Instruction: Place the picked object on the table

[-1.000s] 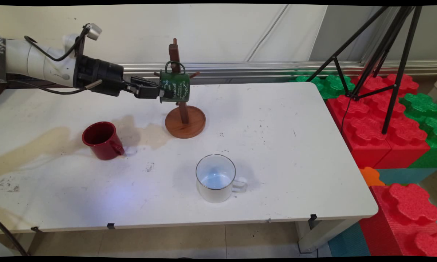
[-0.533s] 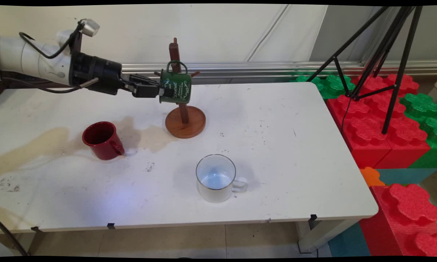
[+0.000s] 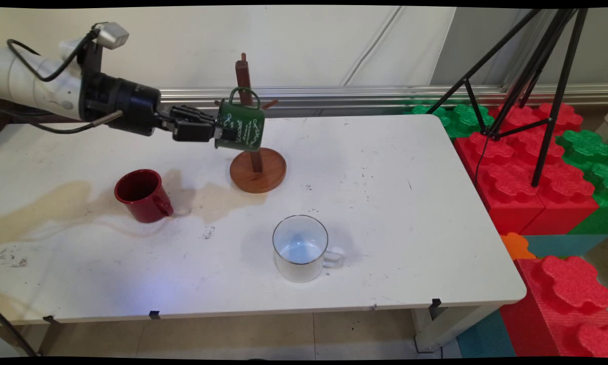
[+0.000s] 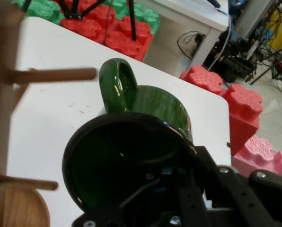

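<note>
My gripper is shut on the rim of a green mug, which I hold sideways and tilted in the air beside a wooden mug tree. The mug's handle points up, close to the tree's post. In the hand view the green mug fills the centre with its open mouth toward the camera. Its handle sits just past the tip of a wooden peg. One finger reaches inside the rim.
A red mug stands on the white table left of the tree. A clear mug stands nearer the front. A black tripod and red and green foam blocks are off the table's right edge.
The arm has drawn back to the left and risen a little. The green mug has shifted slightly left and tipped, its bottom swinging down and to the right.
</note>
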